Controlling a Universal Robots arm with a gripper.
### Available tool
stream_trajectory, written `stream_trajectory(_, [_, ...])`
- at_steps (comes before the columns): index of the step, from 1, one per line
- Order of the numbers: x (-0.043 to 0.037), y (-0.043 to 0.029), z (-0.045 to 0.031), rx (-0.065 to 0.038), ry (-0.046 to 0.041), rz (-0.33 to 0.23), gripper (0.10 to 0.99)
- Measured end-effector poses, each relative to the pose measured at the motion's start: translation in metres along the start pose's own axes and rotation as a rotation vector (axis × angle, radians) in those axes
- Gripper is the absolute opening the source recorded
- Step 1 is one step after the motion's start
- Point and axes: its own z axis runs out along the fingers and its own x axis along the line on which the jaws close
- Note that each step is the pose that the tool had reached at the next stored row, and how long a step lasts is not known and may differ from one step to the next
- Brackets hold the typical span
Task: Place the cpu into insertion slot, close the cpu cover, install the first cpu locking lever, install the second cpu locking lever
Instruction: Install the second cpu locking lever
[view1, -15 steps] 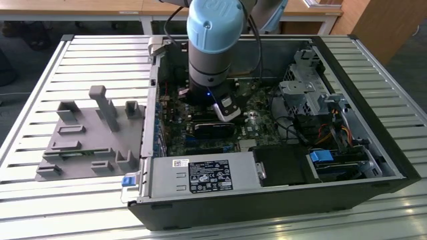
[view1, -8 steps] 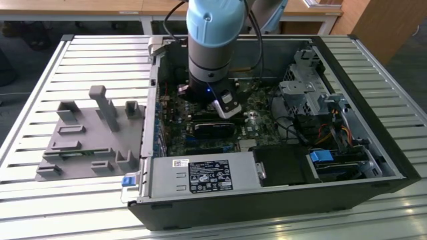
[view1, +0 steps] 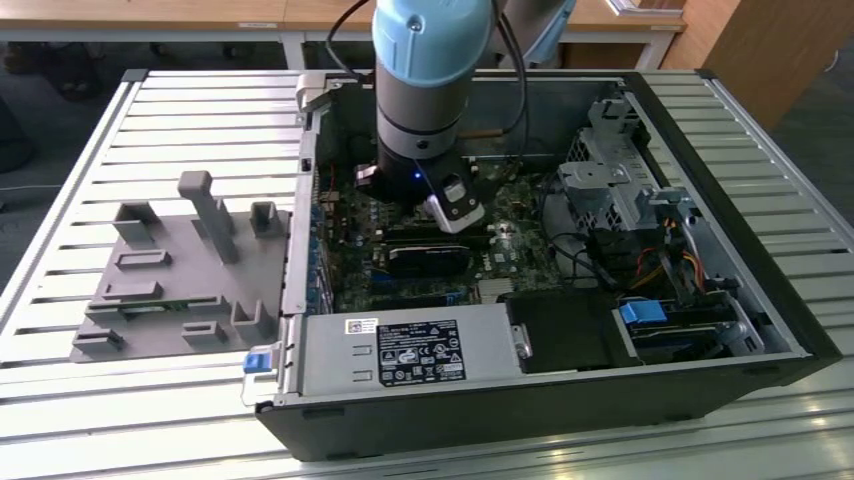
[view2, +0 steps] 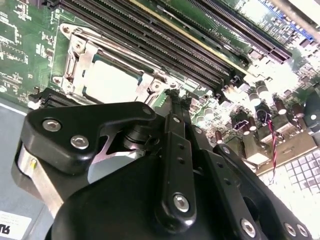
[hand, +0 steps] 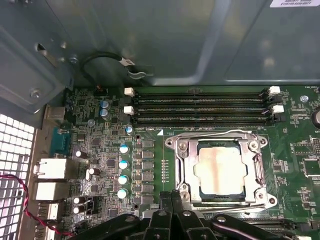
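My gripper (hand: 172, 212) hangs low inside the open computer case (view1: 747, 300), just beside the insertion slot (hand: 220, 170) on the green motherboard (hand: 150, 150). In both wrist views its black fingers (view2: 175, 145) run together into one narrow column with nothing between them, so I judge them pressed together and empty, the shape for pushing on thin metal parts, not carrying.

The cpu (hand: 218, 170) already lies flat in the insertion slot, its pale metal face up, so the placing step looks done. The cpu cover (hand: 182, 165) lies down around it, its cut-out framing the chip's face. Whether the locking levers along its edges are latched I cannot tell.

The long black memory slots (hand: 200, 107) run on both sides of the socket, also on the side where my fingers are.

In the exterior view my arm (view1: 420, 90) comes straight down into the case, which sits on the slatted desk (view1: 80, 400) beside a grey parts fixture (view1: 174, 270).
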Motion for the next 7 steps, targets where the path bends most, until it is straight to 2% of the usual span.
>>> stream_trajectory(7, [0.0000,0.0006,-0.0019,0.000,0.0000,0.000,0.118])
